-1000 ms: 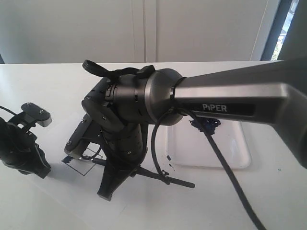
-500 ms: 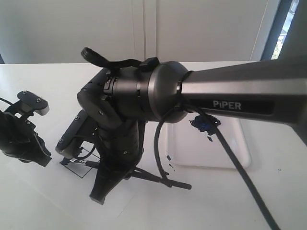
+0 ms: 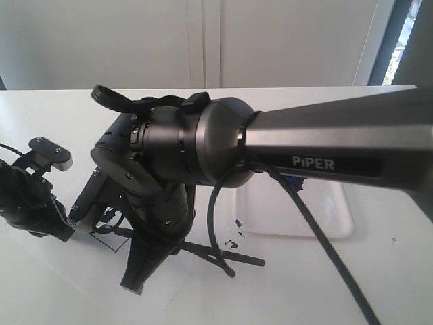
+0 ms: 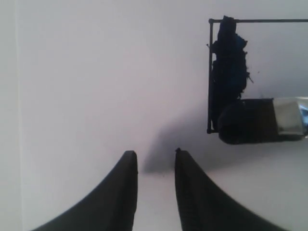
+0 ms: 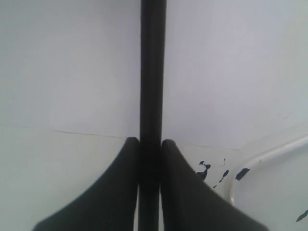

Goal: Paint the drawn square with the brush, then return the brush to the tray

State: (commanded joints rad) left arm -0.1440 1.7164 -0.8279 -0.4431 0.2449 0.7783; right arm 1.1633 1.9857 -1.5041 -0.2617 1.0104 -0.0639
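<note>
The brush [image 5: 153, 72] is pinched by the right gripper [image 5: 150, 144] and laid low so its tip is set at the edge of the drawn square [image 4: 230, 72], which is partly smeared blue; the left gripper [image 4: 155, 161] is held parted and empty nearby, and the tray [image 5: 272, 155] is placed close for the return

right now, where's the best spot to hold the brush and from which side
Mid-handle, from above, jaws either side of the shaft, as the right gripper has the brush now. The handle is thin and straight, and the bristle end must stay free to work the blue paint in the square.
</note>
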